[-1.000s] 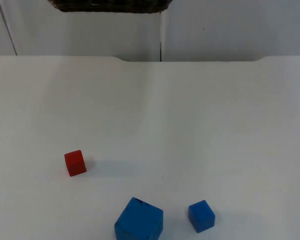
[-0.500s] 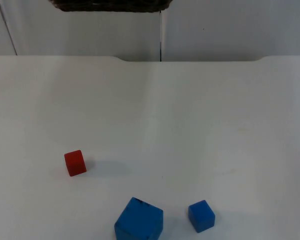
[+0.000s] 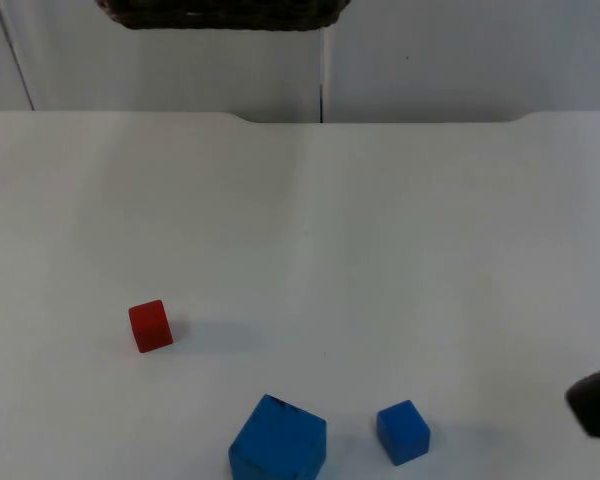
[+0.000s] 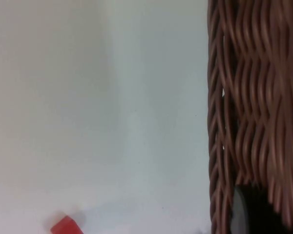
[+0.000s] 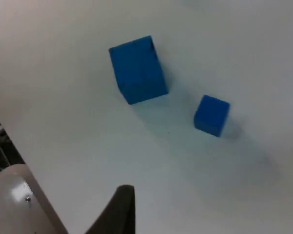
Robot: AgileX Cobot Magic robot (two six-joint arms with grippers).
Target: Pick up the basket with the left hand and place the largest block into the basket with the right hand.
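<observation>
The brown wicker basket (image 3: 223, 13) hangs high above the table's far edge. In the left wrist view my left gripper (image 4: 244, 210) is shut on the basket's woven rim (image 4: 219, 122), with a black fingertip (image 4: 258, 215) against it. The largest block, a big blue cube (image 3: 278, 440), rests near the table's front edge, also seen from the right wrist (image 5: 137, 69). My right gripper (image 3: 594, 402) comes in low at the right edge, right of the small blue cube (image 3: 403, 432). One of its black fingertips (image 5: 118, 209) points toward both blue cubes.
A small red cube (image 3: 151, 326) sits left of the middle, and the left wrist view catches it too (image 4: 66, 227). The small blue cube (image 5: 212, 115) lies close beside the big one. The table's front edge (image 5: 19, 146) runs just behind the right gripper.
My right gripper has come into the top view at the lower right edge. The basket has sunk very slightly. All three cubes lie where they were.
</observation>
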